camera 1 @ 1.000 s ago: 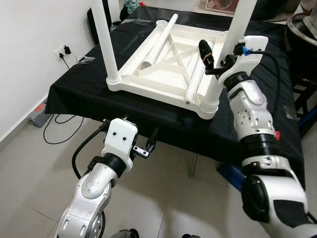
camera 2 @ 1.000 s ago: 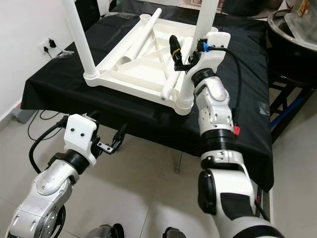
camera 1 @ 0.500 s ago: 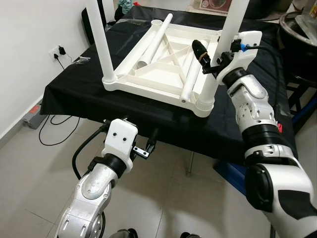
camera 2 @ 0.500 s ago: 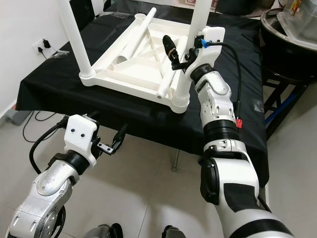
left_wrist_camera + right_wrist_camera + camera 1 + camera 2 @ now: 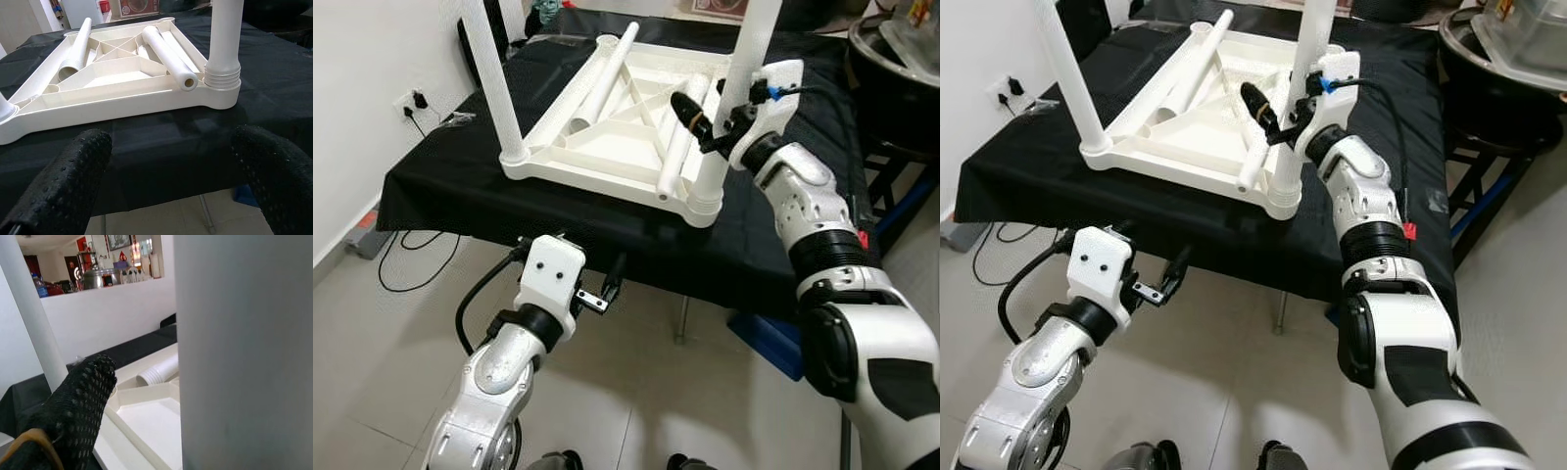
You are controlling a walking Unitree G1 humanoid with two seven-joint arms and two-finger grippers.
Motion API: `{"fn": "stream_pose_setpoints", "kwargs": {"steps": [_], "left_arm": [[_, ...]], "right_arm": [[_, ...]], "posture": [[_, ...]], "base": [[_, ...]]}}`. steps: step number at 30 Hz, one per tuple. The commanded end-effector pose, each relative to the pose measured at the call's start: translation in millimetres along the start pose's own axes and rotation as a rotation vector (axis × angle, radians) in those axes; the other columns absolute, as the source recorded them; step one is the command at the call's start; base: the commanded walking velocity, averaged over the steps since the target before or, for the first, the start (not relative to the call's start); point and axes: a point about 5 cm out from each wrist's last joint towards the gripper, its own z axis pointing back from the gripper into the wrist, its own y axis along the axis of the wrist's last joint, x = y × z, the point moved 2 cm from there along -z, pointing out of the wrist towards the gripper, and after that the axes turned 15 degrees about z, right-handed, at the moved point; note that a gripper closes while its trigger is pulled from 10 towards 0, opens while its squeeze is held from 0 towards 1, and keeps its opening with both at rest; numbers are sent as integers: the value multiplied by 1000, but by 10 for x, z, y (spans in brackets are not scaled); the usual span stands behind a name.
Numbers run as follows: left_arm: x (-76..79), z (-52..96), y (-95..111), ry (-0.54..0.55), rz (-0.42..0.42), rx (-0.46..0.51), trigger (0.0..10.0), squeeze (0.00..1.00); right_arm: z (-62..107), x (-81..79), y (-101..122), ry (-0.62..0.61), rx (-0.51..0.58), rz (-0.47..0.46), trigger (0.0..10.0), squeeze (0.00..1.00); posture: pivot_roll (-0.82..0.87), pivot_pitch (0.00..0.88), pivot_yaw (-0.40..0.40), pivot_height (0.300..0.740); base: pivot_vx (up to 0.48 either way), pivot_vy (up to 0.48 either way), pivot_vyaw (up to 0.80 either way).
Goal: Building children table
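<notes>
Loose legs on upturned tabletop

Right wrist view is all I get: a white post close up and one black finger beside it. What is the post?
Observer: A leg standing upright in the near right corner of the upturned top. The right gripper straddles it, fingers open.
Operator: Are the other legs in?
Observer: A second leg stands in the near left corner. Two loose legs lie on the top.
Operator: And the left arm?
Observer: The left gripper hangs open and holds nothing, in front of the black cloth.
</notes>
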Motion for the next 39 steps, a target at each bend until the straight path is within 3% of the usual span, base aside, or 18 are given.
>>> {"fn": "stream_pose_setpoints", "kwargs": {"steps": [1,3,4,5,20,27,29,32,34,38,39], "left_arm": [[40,25,21,-5,4,7,10000,0],[40,27,22,-5,3,6,10000,0],[39,30,23,-4,3,6,10000,0],[40,32,24,-4,3,6,10000,0],[31,21,30,1,2,8,10000,0],[27,-1,34,-3,-4,12,10000,0],[25,-12,40,-5,-5,14,10000,0],[24,-14,43,-5,-5,16,10000,0],[30,-17,40,-7,-6,16,10000,0],[35,-18,38,-8,-5,16,10000,0],[43,-18,37,-10,-4,17,10000,0]], "right_arm": [[-77,-70,22,26,-16,20,10000,0],[-81,-64,15,20,-23,20,10000,0],[-85,-46,8,5,-34,23,3490,0],[-86,-34,1,-5,-44,27,0,0],[-103,0,24,-54,-46,51,0,0],[-17,124,-116,-286,-138,104,0,0],[32,141,-145,-409,-162,115,0,0],[50,135,-142,-457,-166,122,0,0],[76,25,-94,-552,-163,148,0,0],[90,-28,-73,-586,-162,157,0,0],[97,-166,-43,-631,-161,159,0,0]], "posture": [[130,212,-54,740],[130,212,-54,740],[129,213,-54,740],[130,216,-55,740],[128,218,-55,740],[123,213,-52,740],[123,211,-50,740],[122,211,-50,740],[118,207,-50,740],[118,207,-50,740],[117,199,-50,740]], "base": [[0,0,0],[0,0,0],[0,0,0],[0,0,0],[0,0,0],[0,0,0],[0,0,0],[0,0,0],[0,0,0],[0,0,0],[0,0,0]]}}
